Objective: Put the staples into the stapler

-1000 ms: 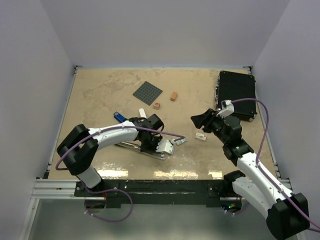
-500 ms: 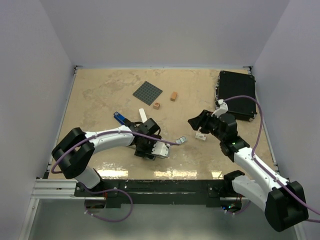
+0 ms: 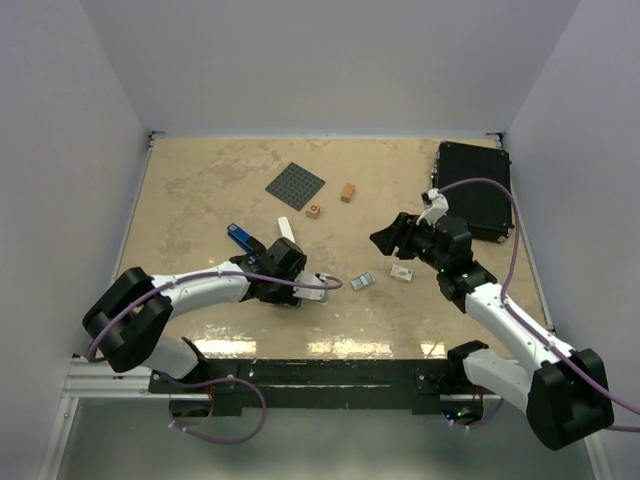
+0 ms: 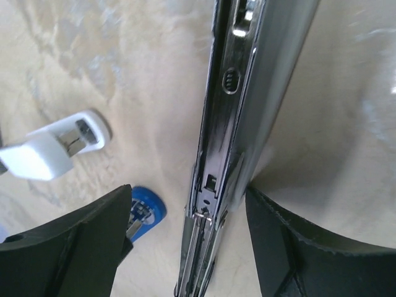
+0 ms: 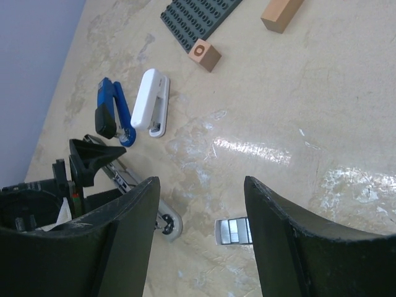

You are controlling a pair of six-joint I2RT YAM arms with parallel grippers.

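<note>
Left hand [image 4: 189, 204] is spread wide, fingers either side of the stapler [image 4: 238, 117], which lies opened on the surface [image 3: 200, 200]. Rightward lie the grey staples tray [image 3: 361, 282], then the whitish staples box [image 3: 402, 272]. Right hand [image 5: 201, 185] hovers wide, empty.

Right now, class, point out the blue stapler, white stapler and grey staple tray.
blue stapler [image 5: 108, 93], right wrist view, upper blue arm
white stapler [image 5: 151, 99], right wrist view, top cover
grey staple tray [image 5: 233, 230], right wrist view, flat face
</note>
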